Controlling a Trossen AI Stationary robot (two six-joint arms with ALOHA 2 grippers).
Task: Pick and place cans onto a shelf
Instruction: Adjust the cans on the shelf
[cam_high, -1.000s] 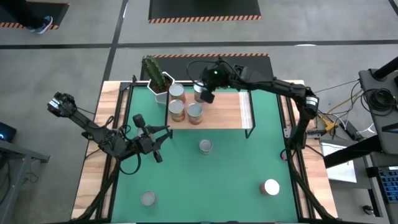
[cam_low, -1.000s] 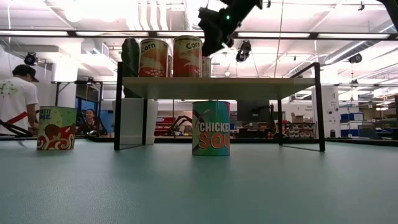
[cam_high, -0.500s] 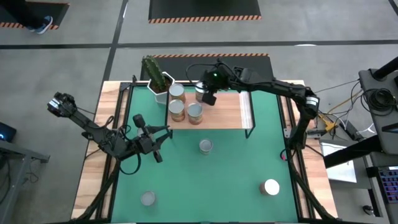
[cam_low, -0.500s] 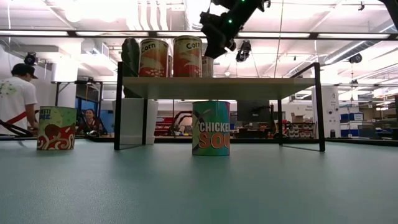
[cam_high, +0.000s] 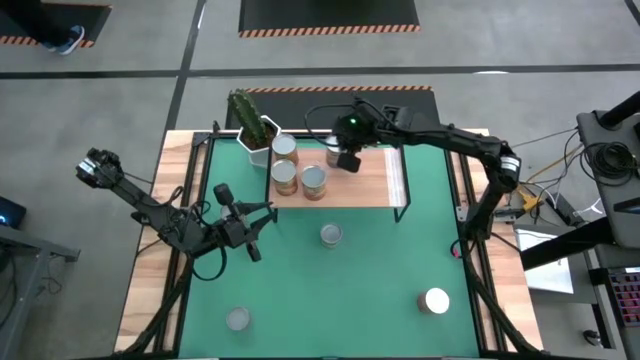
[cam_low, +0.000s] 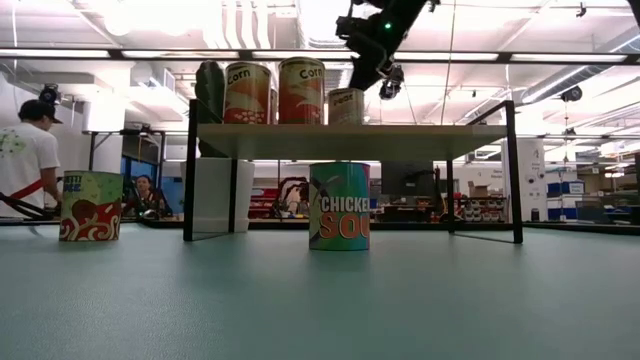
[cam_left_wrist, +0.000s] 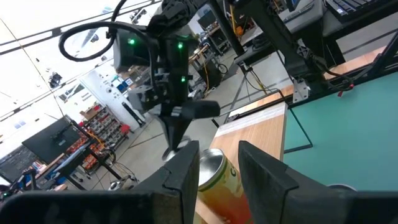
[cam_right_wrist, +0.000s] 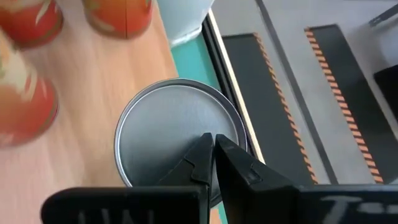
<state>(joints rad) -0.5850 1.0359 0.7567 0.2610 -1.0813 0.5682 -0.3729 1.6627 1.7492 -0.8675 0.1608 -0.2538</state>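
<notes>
The shelf (cam_high: 365, 182), a light-wood plank on a black frame, stands at the far side of the green mat. Three cans (cam_high: 286, 175) stand on its left part. A fourth can (cam_high: 331, 151) stands upright on the plank beside them; it also shows in the low view (cam_low: 346, 106). My right gripper (cam_high: 346, 160) is over this can with its fingers shut (cam_right_wrist: 213, 144). My left gripper (cam_high: 250, 225) waits open above the mat's left part. Three more cans (cam_high: 331, 235) stand on the mat. My right gripper has its shut fingertips (cam_right_wrist: 205, 149) on the round silvery top (cam_right_wrist: 168, 124) of the fourth can, near its middle. They come from above, slanting down from the table's right. The can stands upright with its base on the plank (cam_low: 400, 128).
A white pot with a cactus (cam_high: 256, 135) stands at the shelf's far left end. Loose cans stand on the mat at centre (cam_low: 339, 205), near left (cam_high: 238, 318) and near right (cam_high: 436, 300). A person (cam_low: 25, 150) is in the room behind.
My right gripper has moved along the shelf toward the table's right edge, staying shut. The can under its fingertips has slid the same way, upright, out from behind the corn cans in the low view.
</notes>
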